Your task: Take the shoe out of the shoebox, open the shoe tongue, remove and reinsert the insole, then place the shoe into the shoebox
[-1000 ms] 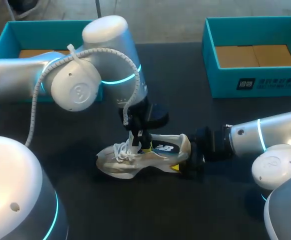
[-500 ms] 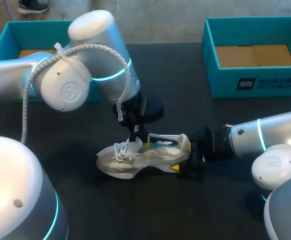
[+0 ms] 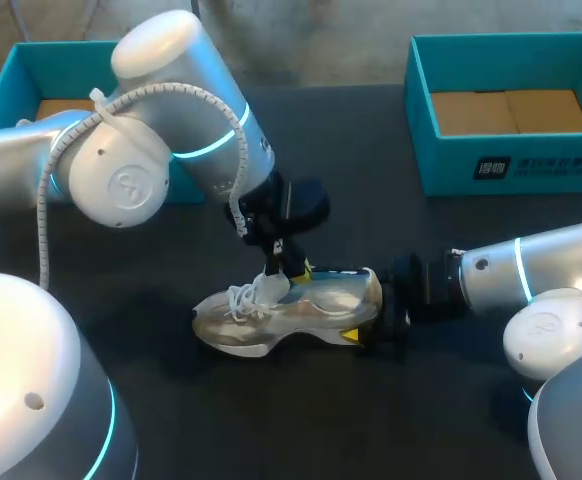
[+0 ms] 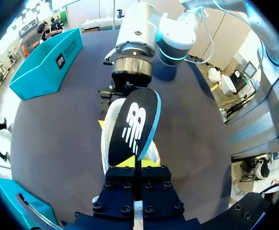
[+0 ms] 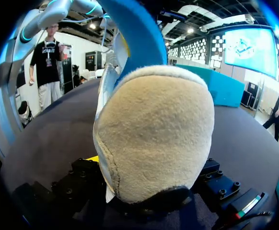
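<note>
Dark tabletop (image 3: pixel 391 430) is carrying everything, and near its middle the shoe (image 3: pixel 271 322) is standing on its sole, well apart from both boxes, with its toe pointing toward the robot's left. It is showing a cream upper, white laces (image 3: pixel 246 300) bunched over the front, a thick pale sole and a fuzzy beige heel.

Out of the shoe's opening the insole (image 4: pixel 132 124) is sticking up at a slant. It is dark on its face and blue along its edge, and it is wearing a large white logo (image 4: pixel 132 125) across the middle.

From above, the left gripper (image 4: pixel 135 165) is pinching one end of the insole between its yellow tips. The right gripper (image 3: pixel 371 322) is clamping the shoe's heel from both sides, low over the table, with a yellow tip showing beside the sole.

At the far right an open teal shoebox (image 3: pixel 511 170) is sitting with brown cardboard in its bottom. It is bearing a dark label (image 3: pixel 536 167) with white print on its front wall. At the far left a second box (image 3: pixel 11 75), also teal, is sitting partly hidden behind the left arm.
</note>
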Tool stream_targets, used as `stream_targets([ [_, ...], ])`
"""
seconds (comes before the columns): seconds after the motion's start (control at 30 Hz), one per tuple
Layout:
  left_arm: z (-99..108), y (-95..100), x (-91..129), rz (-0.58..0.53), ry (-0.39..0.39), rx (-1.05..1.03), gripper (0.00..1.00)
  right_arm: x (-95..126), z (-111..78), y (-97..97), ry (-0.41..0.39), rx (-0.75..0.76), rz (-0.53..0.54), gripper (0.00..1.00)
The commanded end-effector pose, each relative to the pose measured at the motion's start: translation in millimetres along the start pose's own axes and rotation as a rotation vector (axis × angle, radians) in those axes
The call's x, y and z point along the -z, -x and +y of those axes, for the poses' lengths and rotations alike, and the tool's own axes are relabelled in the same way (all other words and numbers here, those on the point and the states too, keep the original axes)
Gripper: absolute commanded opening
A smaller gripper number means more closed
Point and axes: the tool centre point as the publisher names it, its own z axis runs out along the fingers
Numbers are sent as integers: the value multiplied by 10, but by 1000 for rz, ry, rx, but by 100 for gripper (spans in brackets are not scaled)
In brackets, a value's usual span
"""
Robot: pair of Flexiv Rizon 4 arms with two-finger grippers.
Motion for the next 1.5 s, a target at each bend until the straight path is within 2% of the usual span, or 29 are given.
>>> stream_targets([
  [0.03,-37,-33,-21,-11,-27,1,0,-74,-28,-12,-7,0,-1,0],
  [0.63,-342,-23,-116,-38,-110,-8,0,-74,-28,-12,-7,0,-1,0],
  [0.67,-352,-22,-128,-41,-109,-8,8,-74,-28,-12,-7,0,-1,0],
  [0.7,-365,-21,-145,-44,-109,-12,24,-74,-28,-12,-7,0,-1,0],
  [0.97,-421,-55,-234,-120,-104,-23,28,-74,-28,-12,-7,0,-1,0],
  [1.2,-400,-68,-284,-213,-59,-41,42,-74,-28,-12,-7,0,-1,0],
  [1.5,-410,-79,-323,-305,-22,-65,45,-74,-28,-12,-7,0,-1,0],
])
